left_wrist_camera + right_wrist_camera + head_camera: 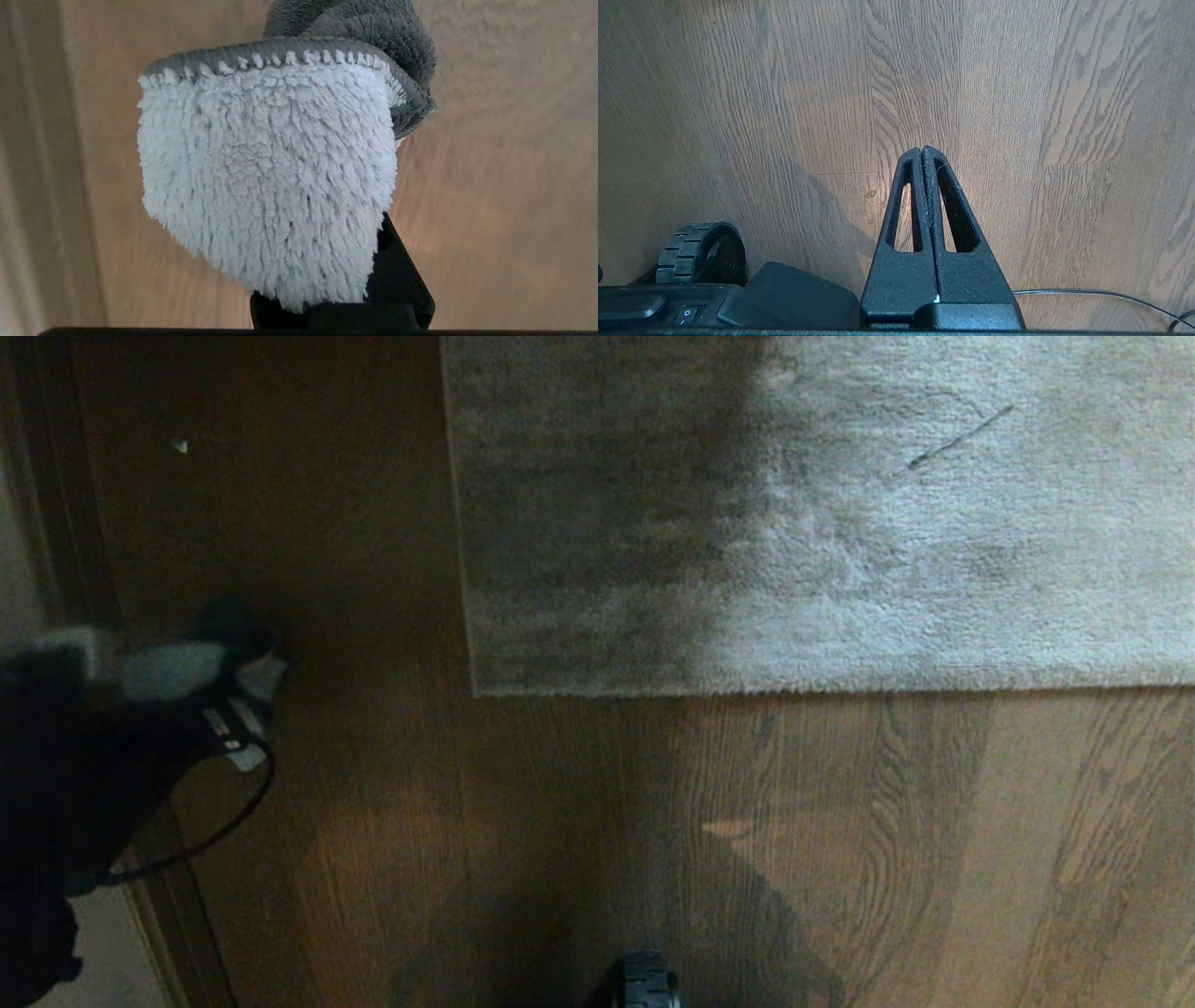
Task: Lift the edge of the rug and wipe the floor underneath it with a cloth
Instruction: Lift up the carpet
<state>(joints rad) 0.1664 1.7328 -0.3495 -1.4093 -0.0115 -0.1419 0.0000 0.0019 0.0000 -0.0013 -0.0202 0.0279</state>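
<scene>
The left claw [247, 686] is clamped on the cloth [266, 186], holding it above the floor [653, 821] well to the left of the rug edge [476, 686], which lies flat. The right claw [923, 151] is closed and empty over bare planks.

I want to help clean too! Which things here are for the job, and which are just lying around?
For the job:
- the cloth, held in the left hand
- the rug edge, lying flat
- the floor

Just lying around:
- a small white speck on the boards
- a thin dark stick on the rug
</scene>
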